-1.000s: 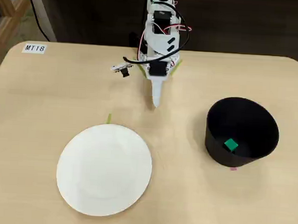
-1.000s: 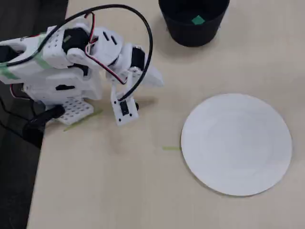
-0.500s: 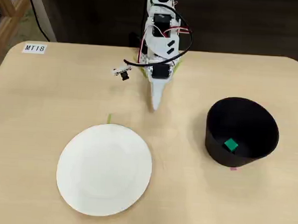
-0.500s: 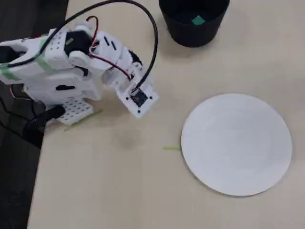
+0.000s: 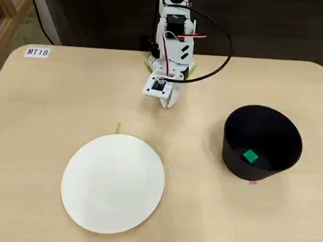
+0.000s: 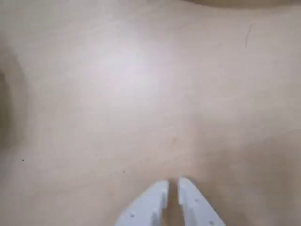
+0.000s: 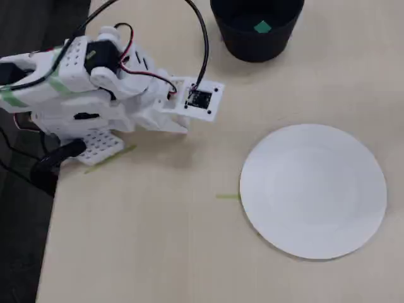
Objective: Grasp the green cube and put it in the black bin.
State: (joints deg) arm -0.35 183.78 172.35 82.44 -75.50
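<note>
Cube [image 5: 250, 156] is sitting down inside the bin [image 5: 232, 157], on its floor, a bright green speck against the black in both fixed views. From where I'm driving, that reads as job done: nothing left on the tabletop [image 5: 71, 94] to fetch

My pincer [image 6: 172, 188] is closed on nothing. Wrist view shows the two white fingertips [image 6: 157, 195] almost meeting with a thin slit between them, bare wood below, no cube anywhere near. The arm [image 5: 174, 35] is folded back near its base at the far edge, well apart from the bin, with the pincer low over the tabletop

Plate [image 5: 113, 183] is empty, off to the left in that fixed view, a strip of green tape [image 5: 118, 128] just beside its rim. Don't mix that tape up with the cube

If I had to pick the cube up again: I'd judge it light, rigid, smooth-faced, so it won't deform but could squirt out of a skewed pinch. Best hold is two opposite flat faces, squared to the fingers. Down in that tub it's awkward, the walls would crowd the pincer, so I'd come in straight from above
</note>
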